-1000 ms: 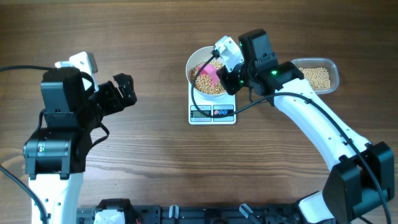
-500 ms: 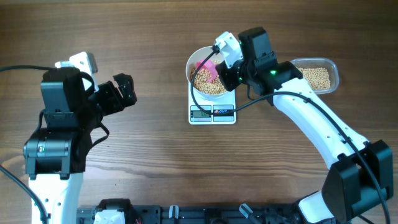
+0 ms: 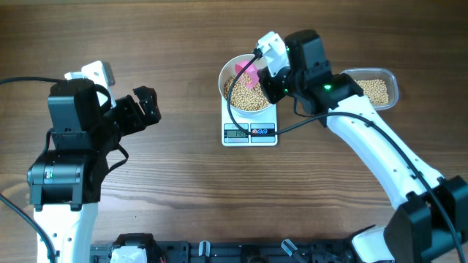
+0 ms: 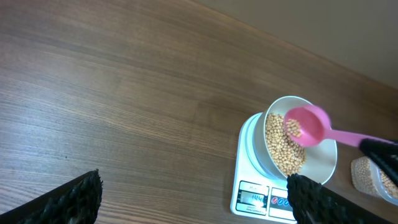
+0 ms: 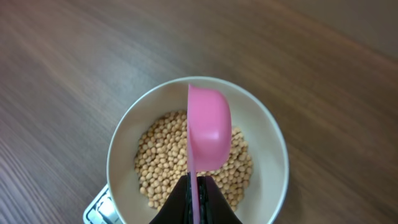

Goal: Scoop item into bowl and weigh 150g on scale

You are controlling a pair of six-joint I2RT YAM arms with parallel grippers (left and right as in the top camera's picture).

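The right gripper [image 5: 195, 198] has its fingers clenched on the handle of a pink scoop [image 5: 209, 134], holding it above the white bowl [image 5: 127, 146]. The scoop head is tipped onto its side over the far half of the bowl, and the left wrist view shows a few soybeans in its cup. The soybeans [image 5: 161, 162] lie heaped in the bottom of the bowl, leaving the upper wall bare. The bowl sits on the white digital scale [image 3: 250, 133], whose lit display is too small to read. A clear tub [image 3: 395, 91] holding more soybeans stands just right of the scale. The left gripper [image 3: 146, 107] hovers over the bench [image 3: 183, 190], well apart from the scale, with its fingers released and empty.
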